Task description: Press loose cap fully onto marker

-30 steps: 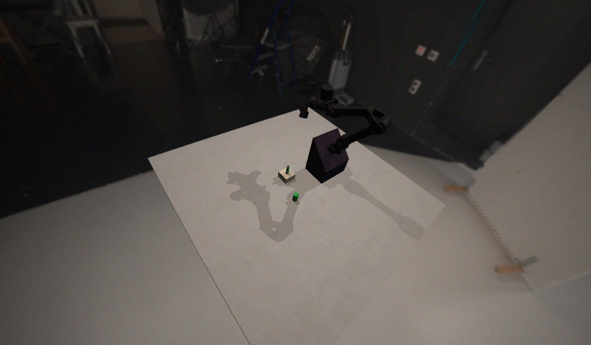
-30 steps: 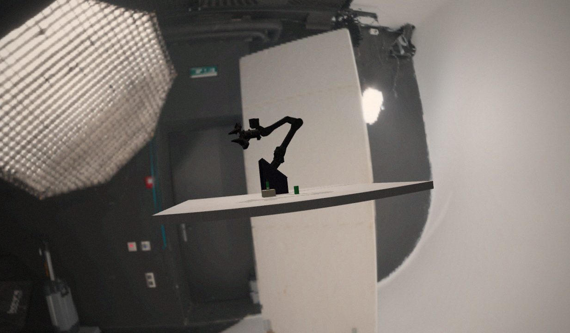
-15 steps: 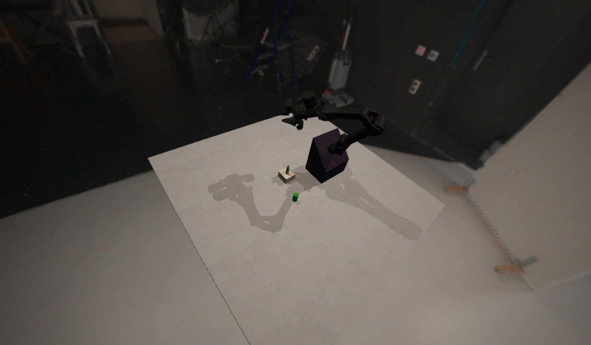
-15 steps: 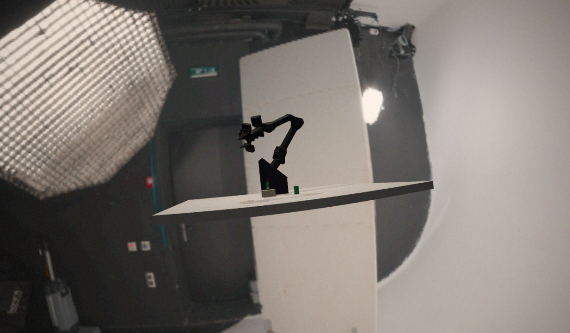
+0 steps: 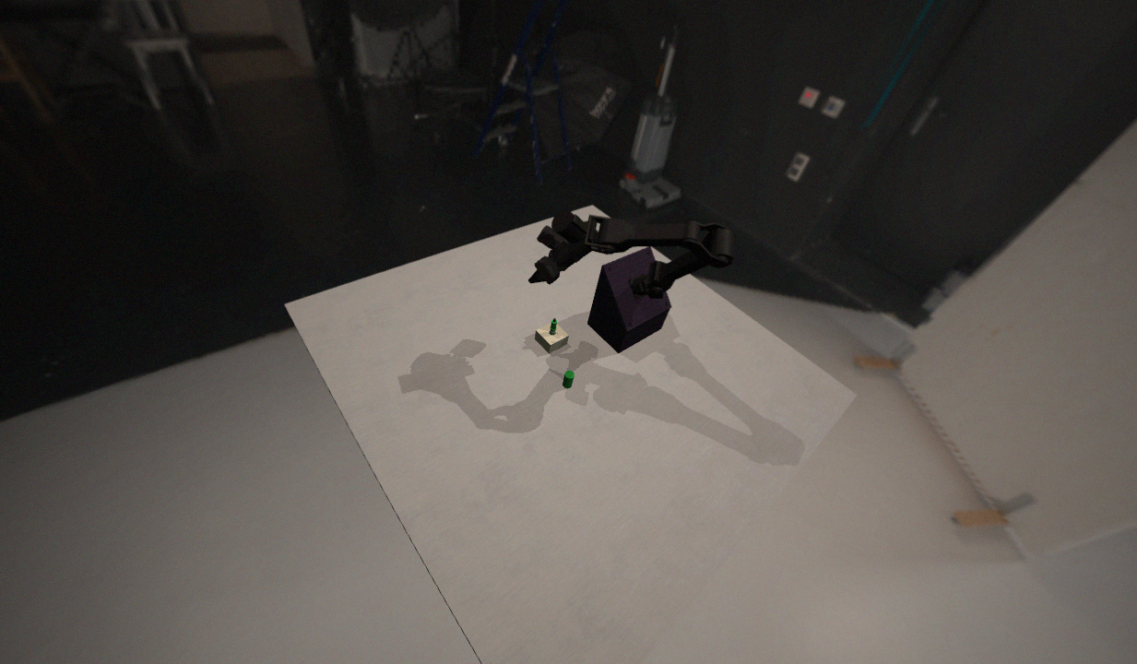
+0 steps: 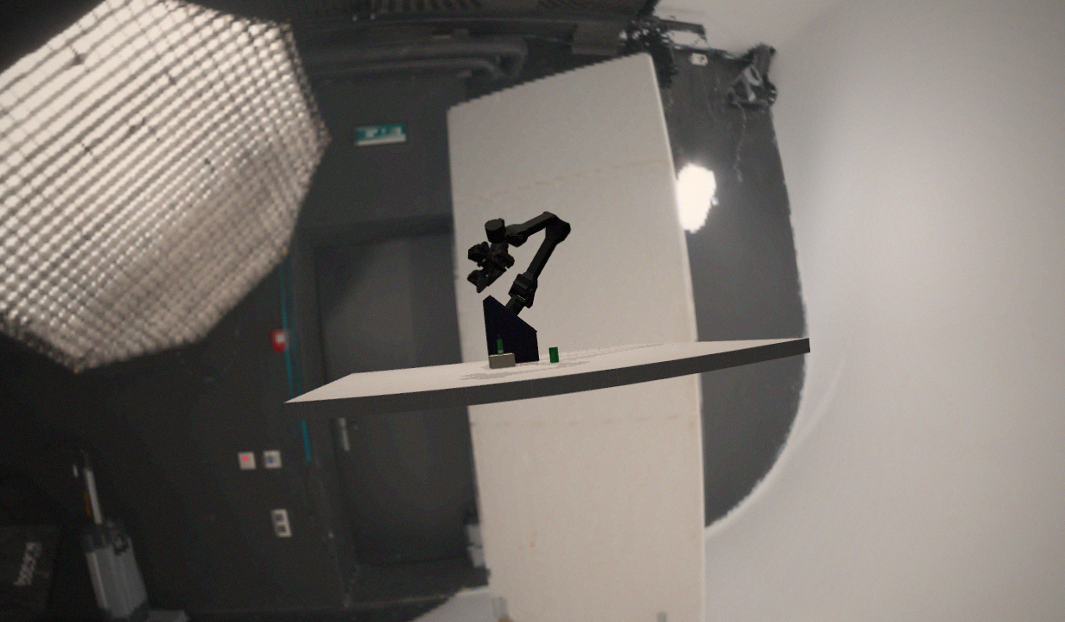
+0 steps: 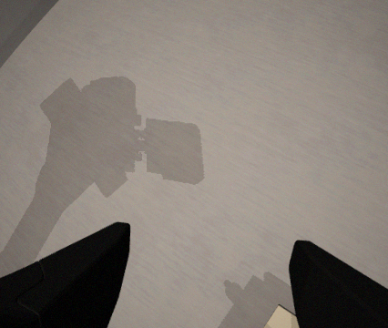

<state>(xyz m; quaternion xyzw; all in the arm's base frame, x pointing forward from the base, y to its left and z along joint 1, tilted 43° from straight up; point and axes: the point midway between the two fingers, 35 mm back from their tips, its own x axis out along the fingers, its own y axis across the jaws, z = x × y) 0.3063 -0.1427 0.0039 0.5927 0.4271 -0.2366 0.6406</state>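
Cap (image 5: 568, 379) (image 6: 554, 355) and marker (image 5: 552, 326) (image 6: 500, 346) are still to be joined: we see the first standing loose on the table (image 5: 489, 528) (image 6: 636, 366), near the holder block (image 5: 546, 343) (image 6: 502, 361) (image 7: 281, 319), the second upright in it. Our gripper (image 5: 532, 280) (image 6: 480, 286) (image 7: 211, 247) hangs above, fingers spread, nothing between them. Grasping, placing, pressing and withdrawing all remain.

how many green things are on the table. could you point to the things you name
2: the upright green marker (image 5: 552, 327) (image 6: 499, 346) in the pale square holder block (image 5: 555, 344) (image 6: 502, 361), and the green cylindrical cap (image 5: 568, 379) (image 6: 554, 355) standing loose beside it.
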